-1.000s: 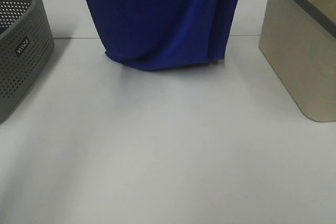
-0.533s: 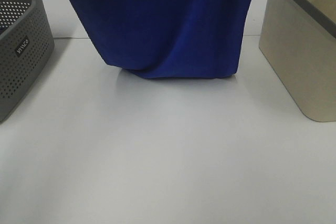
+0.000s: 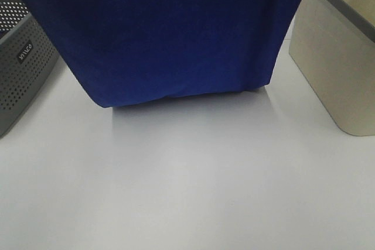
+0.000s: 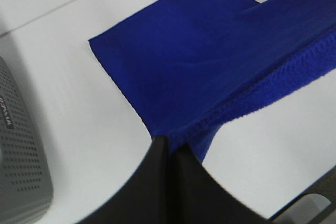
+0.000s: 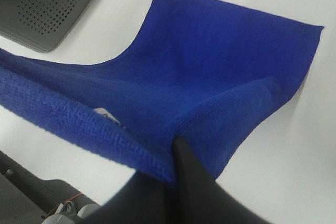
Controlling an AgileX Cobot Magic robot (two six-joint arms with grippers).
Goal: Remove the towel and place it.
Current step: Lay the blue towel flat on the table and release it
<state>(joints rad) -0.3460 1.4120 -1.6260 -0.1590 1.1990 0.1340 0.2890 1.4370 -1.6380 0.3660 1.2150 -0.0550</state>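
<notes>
The royal-blue towel (image 3: 170, 33) hangs stretched wide between my two grippers, and its lower edge rests on the white table (image 3: 187, 180). Both grippers are above the top of the exterior view and do not show there. In the left wrist view my left gripper (image 4: 169, 142) is shut on the towel (image 4: 199, 72) at a hemmed upper corner. In the right wrist view my right gripper (image 5: 176, 148) is shut on the towel (image 5: 220, 56) at the other upper corner. A small white label (image 5: 107, 115) peeks out near the held edge.
A dark grey perforated basket (image 3: 20, 68) stands at the left edge; it also shows in the left wrist view (image 4: 21, 171) and the right wrist view (image 5: 52, 3). A beige bin (image 3: 337, 57) with a grey rim stands at the right.
The towel has spread much wider, its upper corners pulled apart left and right. Its lower edge has moved forward on the table, toward the camera.
</notes>
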